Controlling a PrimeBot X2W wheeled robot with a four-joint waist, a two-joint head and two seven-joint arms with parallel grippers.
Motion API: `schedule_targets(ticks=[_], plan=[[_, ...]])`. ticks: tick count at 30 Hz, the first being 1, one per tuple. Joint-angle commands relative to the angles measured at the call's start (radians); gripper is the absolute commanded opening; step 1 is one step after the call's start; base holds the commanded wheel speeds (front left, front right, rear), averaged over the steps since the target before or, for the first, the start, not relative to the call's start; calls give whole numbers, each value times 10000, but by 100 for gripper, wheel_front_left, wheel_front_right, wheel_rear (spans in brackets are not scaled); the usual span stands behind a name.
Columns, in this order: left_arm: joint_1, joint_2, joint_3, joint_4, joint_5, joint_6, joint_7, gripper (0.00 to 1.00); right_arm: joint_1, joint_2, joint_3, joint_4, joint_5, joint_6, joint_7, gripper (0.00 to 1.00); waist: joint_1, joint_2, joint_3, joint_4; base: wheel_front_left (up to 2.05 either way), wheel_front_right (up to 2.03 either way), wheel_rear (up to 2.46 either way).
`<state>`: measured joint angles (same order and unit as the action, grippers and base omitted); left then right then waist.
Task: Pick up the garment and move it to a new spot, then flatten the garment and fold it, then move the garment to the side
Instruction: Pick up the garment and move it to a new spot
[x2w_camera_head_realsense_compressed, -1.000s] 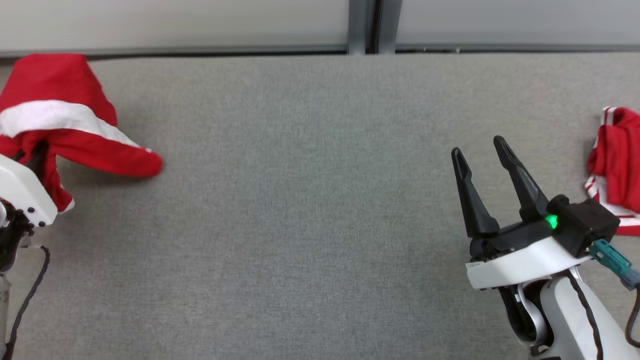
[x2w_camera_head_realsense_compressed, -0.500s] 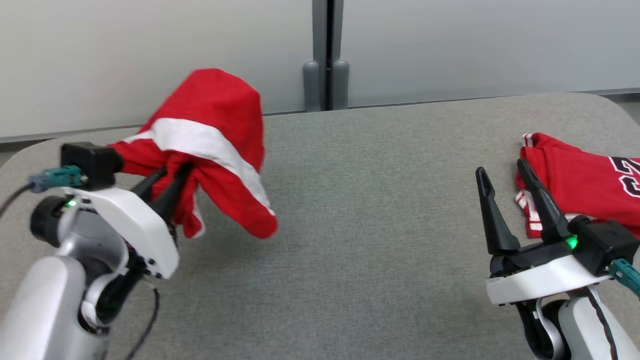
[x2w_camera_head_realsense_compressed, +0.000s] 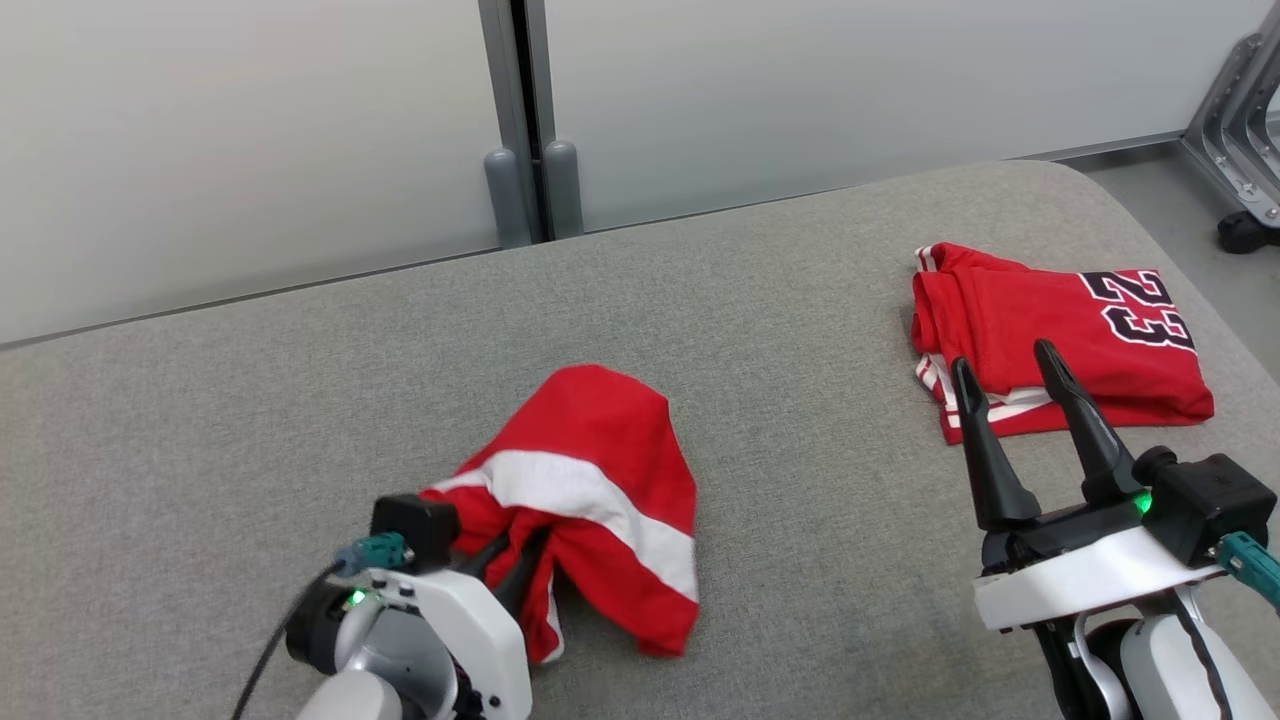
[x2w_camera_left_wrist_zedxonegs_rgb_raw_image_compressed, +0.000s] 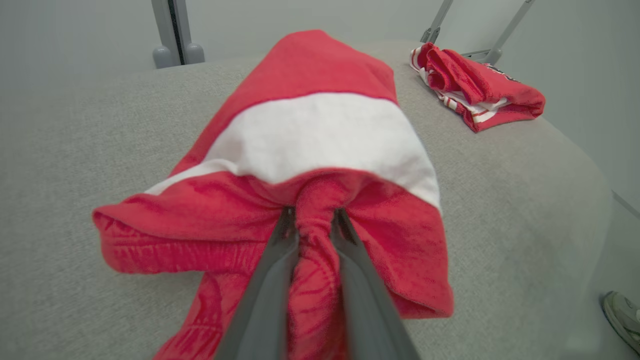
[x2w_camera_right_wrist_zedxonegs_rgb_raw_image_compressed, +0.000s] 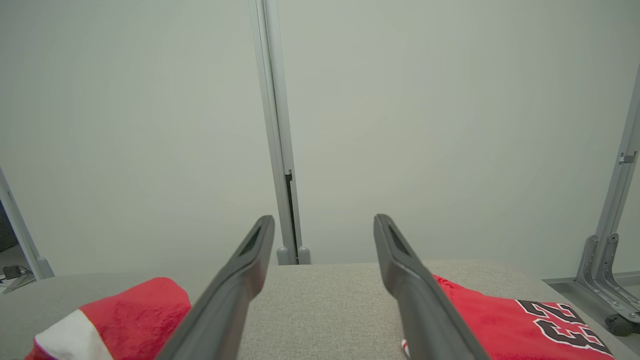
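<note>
Nearest to you, at the near left of the grey table (x2w_camera_head_realsense_compressed: 800, 600), your left gripper (x2w_camera_left_wrist_zedxonegs_rgb_raw_image_compressed: 314, 217) is clamped on the garment (x2w_camera_head_realsense_compressed: 600, 460). Its two dark fingers are pinched on a bunched red fold, and the cloth squeezes up between them. That's a firm grip. From that pinch the garment fans out away from you and to the right, red with a broad white band across it, tented up in a loose hood shape. It sits left of the table's middle, near your edge. Its lower folds droop toward the surface at the near right, but I can't call whether they touch the table or hang just above it.

Over at the near right, your right gripper (x2w_camera_head_realsense_compressed: 1003, 356) stands spread wide with nothing between the fingers, and it points away from you. Its own camera looks out over the table at the wall, so it's held up off the surface.

Just past those fingertips lies a second red jersey (x2w_camera_head_realsense_compressed: 1060, 320), folded flat at the far right of the table, black numerals with white edging on top and striped trim at its near left corner. It lies well apart from the garment you're holding.

In the left wrist view, a shoe (x2w_camera_left_wrist_zedxonegs_rgb_raw_image_compressed: 622, 312) shows on the floor off the table's right edge.

Beyond the far edge stand pale wall panels (x2w_camera_head_realsense_compressed: 250, 150), split by a grey post (x2w_camera_head_realsense_compressed: 518, 110), with a metal frame (x2w_camera_head_realsense_compressed: 1235, 110) at the far right.
</note>
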<state>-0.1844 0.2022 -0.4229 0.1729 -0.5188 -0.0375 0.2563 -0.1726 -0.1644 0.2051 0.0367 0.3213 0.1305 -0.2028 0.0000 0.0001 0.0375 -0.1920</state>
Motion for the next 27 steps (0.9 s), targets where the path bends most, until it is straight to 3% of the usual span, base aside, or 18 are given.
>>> schedule_targets(ticks=[1,2,3,9,15,20,27], plan=[[-53,-219,-155,823,160,-105,-456,0,111,-13,55,28,30,6,51,100,0,-1,29,-74,0,0,0],[-126,-318,-250,1339,229,-157,-664,41,91,-5,95,55,39,6,64,100,0,-1,33,-99,0,0,0],[-159,-448,-356,1827,258,-188,-820,100,68,-2,137,80,45,6,62,100,0,-1,33,-123,0,0,0],[-625,-679,-516,3161,412,-401,-1770,100,168,-58,124,221,81,6,80,100,0,-1,-59,80,0,0,0],[-682,-426,-377,2844,350,-448,-2067,100,278,-24,14,237,67,6,54,100,0,-1,-192,444,0,0,0],[-334,111,-43,1588,273,-163,-2039,100,394,-16,-176,180,17,6,49,100,0,-1,-262,812,0,0,0],[513,834,775,-514,336,599,-2583,100,691,-63,-289,130,9,6,38,100,0,-1,-324,1185,0,0,0]])
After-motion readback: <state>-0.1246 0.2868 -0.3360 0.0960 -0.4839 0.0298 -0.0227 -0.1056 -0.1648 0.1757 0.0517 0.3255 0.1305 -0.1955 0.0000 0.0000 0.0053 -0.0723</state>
